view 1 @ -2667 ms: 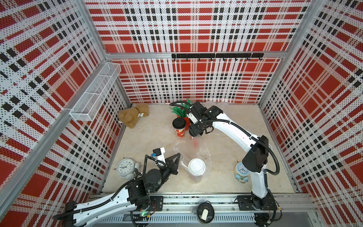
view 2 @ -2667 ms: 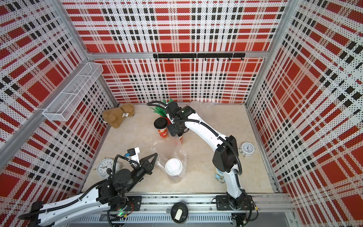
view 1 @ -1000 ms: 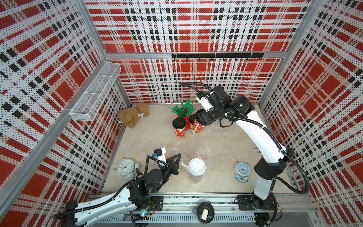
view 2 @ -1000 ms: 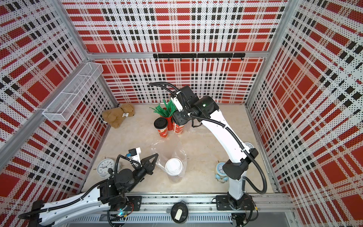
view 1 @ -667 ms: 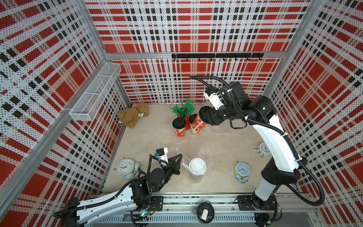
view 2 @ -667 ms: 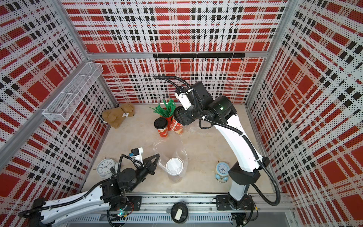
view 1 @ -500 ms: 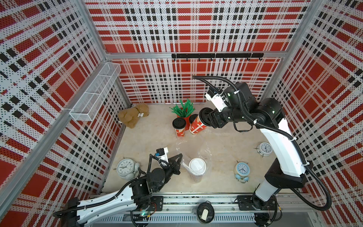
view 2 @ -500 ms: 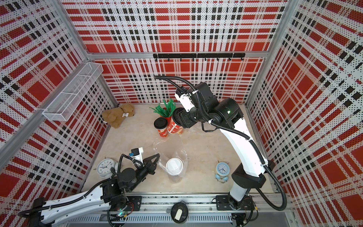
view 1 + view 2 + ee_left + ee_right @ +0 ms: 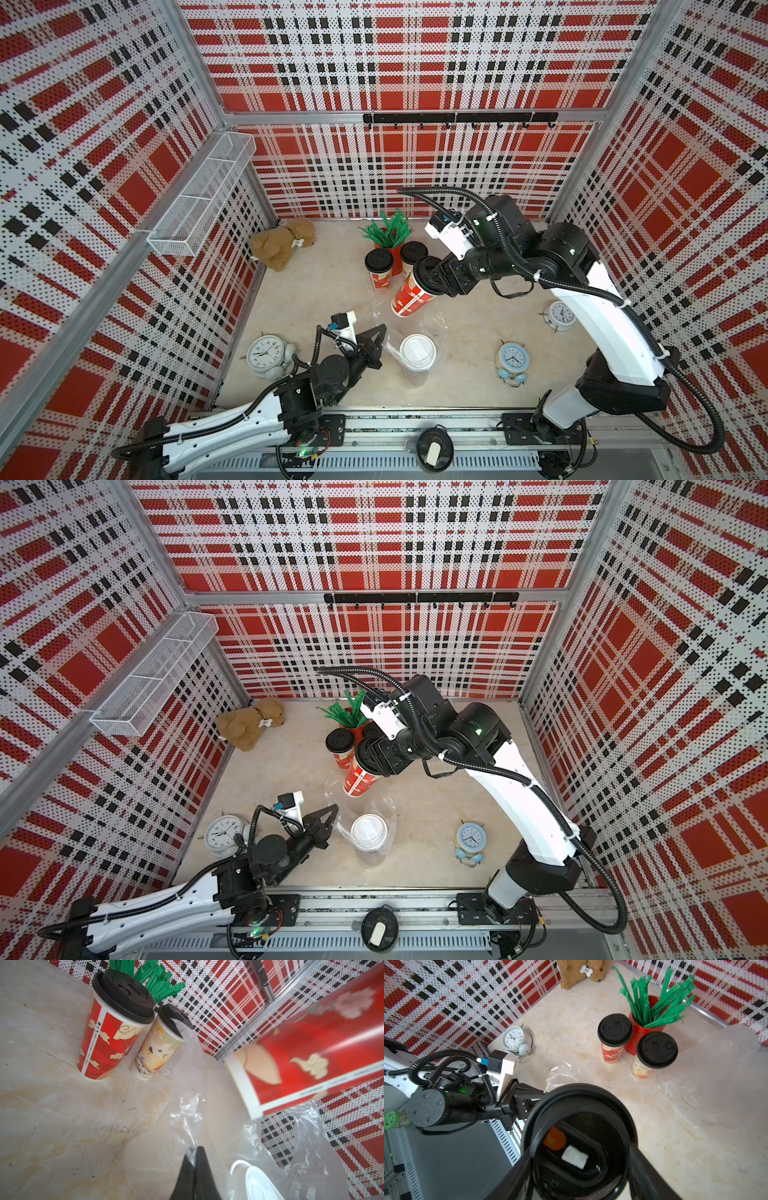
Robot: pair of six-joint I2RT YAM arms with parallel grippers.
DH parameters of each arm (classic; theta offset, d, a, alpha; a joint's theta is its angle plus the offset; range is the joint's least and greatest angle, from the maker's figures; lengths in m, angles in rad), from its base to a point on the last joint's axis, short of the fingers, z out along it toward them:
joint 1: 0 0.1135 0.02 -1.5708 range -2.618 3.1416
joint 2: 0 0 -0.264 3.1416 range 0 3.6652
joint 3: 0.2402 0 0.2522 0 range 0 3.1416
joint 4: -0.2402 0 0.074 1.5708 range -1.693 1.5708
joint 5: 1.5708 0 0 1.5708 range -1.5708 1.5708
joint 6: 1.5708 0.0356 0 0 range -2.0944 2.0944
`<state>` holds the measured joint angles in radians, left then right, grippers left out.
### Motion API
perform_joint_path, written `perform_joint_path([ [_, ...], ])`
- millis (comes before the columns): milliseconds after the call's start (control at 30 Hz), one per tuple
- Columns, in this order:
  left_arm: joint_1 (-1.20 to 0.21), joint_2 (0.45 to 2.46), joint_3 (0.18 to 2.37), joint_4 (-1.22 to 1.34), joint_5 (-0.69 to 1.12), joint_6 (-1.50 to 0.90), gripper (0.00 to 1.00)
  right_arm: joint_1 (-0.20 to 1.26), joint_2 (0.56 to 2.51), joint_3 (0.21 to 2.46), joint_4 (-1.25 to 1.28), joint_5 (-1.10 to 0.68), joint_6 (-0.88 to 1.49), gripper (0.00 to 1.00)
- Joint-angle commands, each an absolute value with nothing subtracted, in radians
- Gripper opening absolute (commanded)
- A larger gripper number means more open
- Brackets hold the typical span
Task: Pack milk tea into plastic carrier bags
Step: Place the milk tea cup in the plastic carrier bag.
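Milk tea comes first: one black-lidded cup (image 9: 409, 295) is clamped at its lid end between the fingers of the right gripper (image 9: 430, 276), held clear of the table (image 9: 316, 299) and tilted, its base aimed toward 7 o'clock. Taking 12 o'clock as the back wall in both top views, this cup hangs near the table's middle, over the far edge of a plastic carrier bag (image 9: 441, 332). Inside that bag, at the held cup's 6 o'clock, a white-lidded cup (image 9: 417, 353) stands upright. At the bag's 9 o'clock the left gripper (image 9: 195, 1153) is pinched closed on the bag's thin rim. Farther out, at 11 o'clock, a red cup (image 9: 379, 266) and a cream-sided cup (image 9: 413, 251) stand close together, both black-lidded, just in front of green straws (image 9: 388, 232). A teddy bear (image 9: 282, 247) lies at 10 o'clock, a white alarm clock (image 9: 266, 357) at 8, a blue alarm clock (image 9: 511, 359) at 4, a small white clock (image 9: 559, 316) at 3.
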<state>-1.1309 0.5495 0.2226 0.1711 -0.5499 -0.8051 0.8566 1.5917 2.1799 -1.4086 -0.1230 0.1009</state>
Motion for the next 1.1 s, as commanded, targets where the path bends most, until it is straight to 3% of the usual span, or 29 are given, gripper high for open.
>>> perform_joint_path([
  [0, -1.127, 0.554, 0.267, 0.187, -0.561, -0.795, 0.00, 0.860, 1.586, 2.151, -1.337, -0.134, 0.115, 0.49],
  [767, -1.108, 0.588, 0.285, 0.219, -0.546, -0.778, 0.00, 0.995, 1.790, 2.200, -1.392, 0.174, 0.096, 0.48],
  [1067, -1.083, 0.600, 0.298, 0.221, -0.537, -0.774, 0.00, 1.005, 1.782, 2.057, -1.295, 0.179, 0.123, 0.47],
])
